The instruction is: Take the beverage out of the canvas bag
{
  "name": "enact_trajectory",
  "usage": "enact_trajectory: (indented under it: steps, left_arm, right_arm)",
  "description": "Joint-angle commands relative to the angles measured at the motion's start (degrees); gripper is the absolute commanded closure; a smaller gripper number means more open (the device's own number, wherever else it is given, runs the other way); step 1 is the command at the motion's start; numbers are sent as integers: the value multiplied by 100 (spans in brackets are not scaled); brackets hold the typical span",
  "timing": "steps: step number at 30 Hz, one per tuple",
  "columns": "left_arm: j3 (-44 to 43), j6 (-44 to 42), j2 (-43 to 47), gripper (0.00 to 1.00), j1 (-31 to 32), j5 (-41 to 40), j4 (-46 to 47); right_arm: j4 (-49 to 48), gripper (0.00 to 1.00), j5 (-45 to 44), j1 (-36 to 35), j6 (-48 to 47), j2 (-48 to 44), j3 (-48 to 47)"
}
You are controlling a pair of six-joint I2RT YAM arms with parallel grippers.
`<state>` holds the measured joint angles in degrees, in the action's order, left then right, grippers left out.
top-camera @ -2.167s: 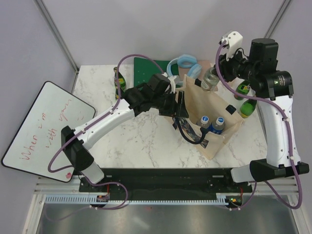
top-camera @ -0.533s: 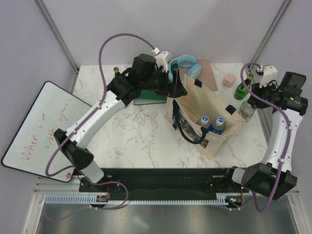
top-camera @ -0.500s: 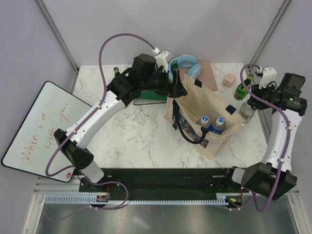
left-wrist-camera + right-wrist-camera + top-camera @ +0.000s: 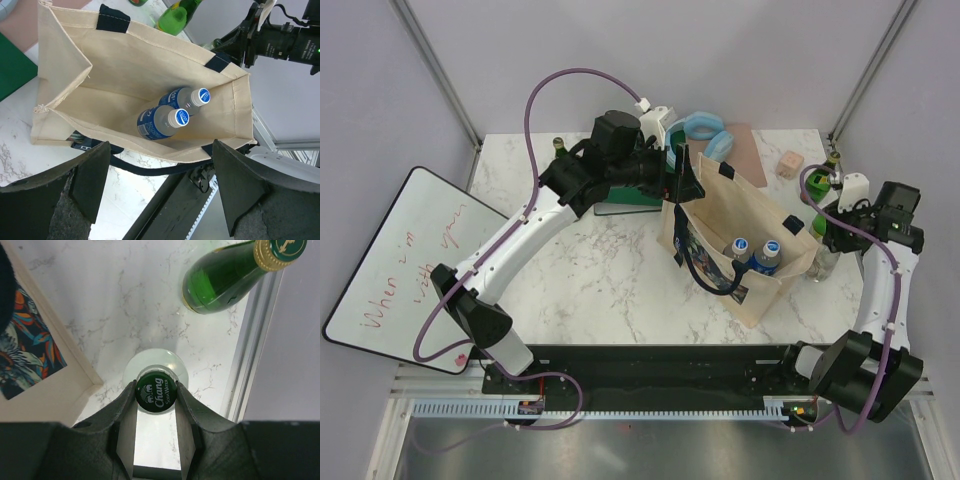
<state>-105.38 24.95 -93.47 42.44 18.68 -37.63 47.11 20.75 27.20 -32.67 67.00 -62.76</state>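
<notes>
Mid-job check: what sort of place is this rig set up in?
Probably a robotics lab test cell: a marble-pattern table boxed in by plain walls and aluminium frame posts, with a handwritten whiteboard beside it.

- Canvas bag (image 4: 125, 65) mouth open; far-left interior free.
- Two blue-capped bottles (image 4: 160, 122) fill its near-right corner.
- Right of it, soda bottle (image 4: 155, 390) and green bottle (image 4: 220, 282) leave seemingly little passage.

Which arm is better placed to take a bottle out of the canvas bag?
Left: the left claw hangs open over the canvas bag and its two bottles; the right claw grips a Chang bottle outside.
</notes>
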Motion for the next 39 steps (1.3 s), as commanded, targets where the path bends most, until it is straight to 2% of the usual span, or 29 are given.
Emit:
enact_trajectory:
  steps: [1,17,20,24,30,37,39]
  left_arm:
    - [-123,-245,39,11,-25,189,63]
    - [123,-219,110,11,-7,224,54]
    - [150,-253,110,11,2,242,27]
    - [97,-324,57,11,45,242,-78]
    - [-210,-500,-145,11,239,75,-350]
    - [-448,-763,-329,10,537,-171,-509]
    - [-500,-851,-399,11,599,-215,-526]
  right_arm:
    - [-1037,100,-89,40,-249,-276,71]
    - [-1354,93,-71,84,-196,-152,537]
    - [-1345,86,-71,110,-196,-144,607]
    - [-1301,70,-89,145,-214,-205,704]
    - [-1117,56,-89,172,-231,-293,652]
    - [-836,44,-80,180,-258,-337,353]
    - [-739,44,-45,180,-249,-354,222]
